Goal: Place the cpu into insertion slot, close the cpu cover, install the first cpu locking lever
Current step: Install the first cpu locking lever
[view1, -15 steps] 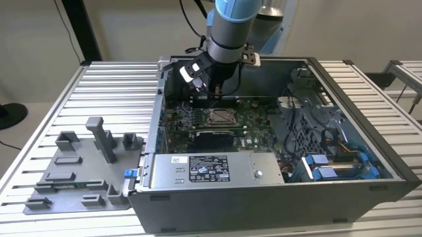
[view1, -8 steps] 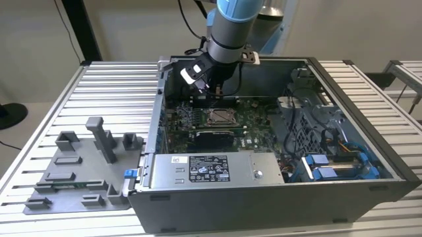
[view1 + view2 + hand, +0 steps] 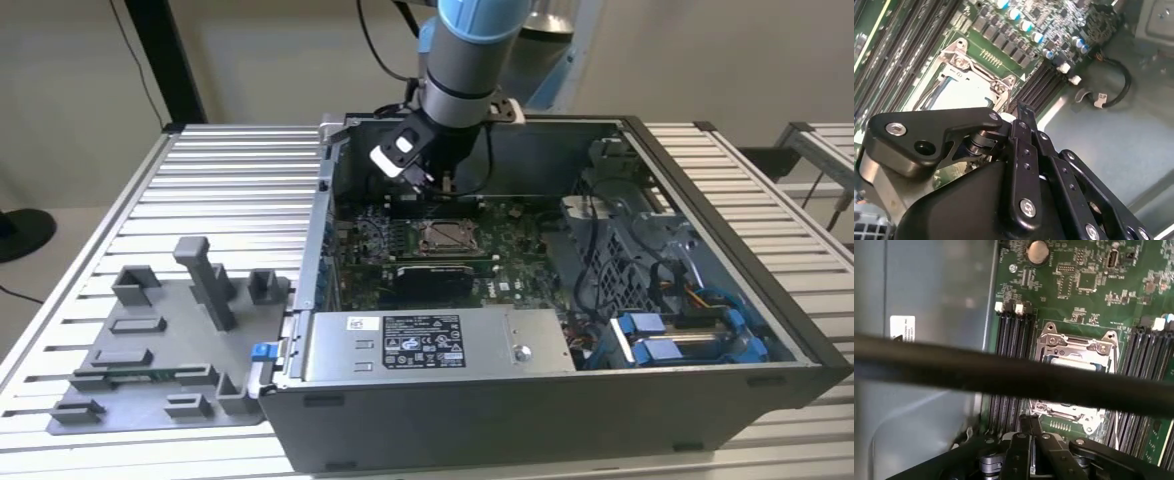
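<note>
My gripper [image 3: 441, 188] hangs inside the open computer case, just behind the insertion slot [image 3: 447, 237] as the exterior view shows it. In both wrist views its black fingers are pressed together with nothing between them, and the gripper [image 3: 1023, 109] [image 3: 1030, 421] sits beside the socket edge, above the board. The silvery cpu cover [image 3: 1076, 346] [image 3: 961, 62] lies flat over the insertion slot [image 3: 1074, 367]. A pale silvery face, the cpu [image 3: 1070, 363], shows through its opening. The locking lever is too thin to tell apart from the socket's metal rim.
Black memory slots [image 3: 1014, 340] flank the socket. A black cable [image 3: 1004, 372] crosses the first wrist view. The grey power supply box [image 3: 427, 345] stands in front of the board, a drive cage with blue parts [image 3: 681, 335] at the exterior view's right, a grey fixture tray [image 3: 160, 350] outside on the table.
</note>
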`<move>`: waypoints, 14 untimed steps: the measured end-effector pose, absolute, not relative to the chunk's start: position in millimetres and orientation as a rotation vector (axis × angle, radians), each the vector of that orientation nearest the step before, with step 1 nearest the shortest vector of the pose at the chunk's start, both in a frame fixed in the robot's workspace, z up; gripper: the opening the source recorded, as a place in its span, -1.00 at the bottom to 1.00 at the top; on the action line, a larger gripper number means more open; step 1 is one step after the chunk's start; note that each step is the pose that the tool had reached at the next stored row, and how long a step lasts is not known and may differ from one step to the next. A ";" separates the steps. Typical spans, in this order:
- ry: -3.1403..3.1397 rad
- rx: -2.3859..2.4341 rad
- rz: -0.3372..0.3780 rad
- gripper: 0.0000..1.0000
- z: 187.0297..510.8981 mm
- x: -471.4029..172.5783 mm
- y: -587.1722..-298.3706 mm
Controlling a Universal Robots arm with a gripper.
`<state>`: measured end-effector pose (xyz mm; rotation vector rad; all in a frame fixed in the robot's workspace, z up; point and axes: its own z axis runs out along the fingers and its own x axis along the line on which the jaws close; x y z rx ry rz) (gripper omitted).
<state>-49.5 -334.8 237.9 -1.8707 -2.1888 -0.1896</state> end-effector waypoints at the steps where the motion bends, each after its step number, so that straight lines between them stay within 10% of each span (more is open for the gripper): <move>1: -2.206 -1.858 -0.195 -1.00 237.9 -49.5 -334.8; 14: -2.388 -1.691 -0.295 -1.00 237.8 -49.4 -335.0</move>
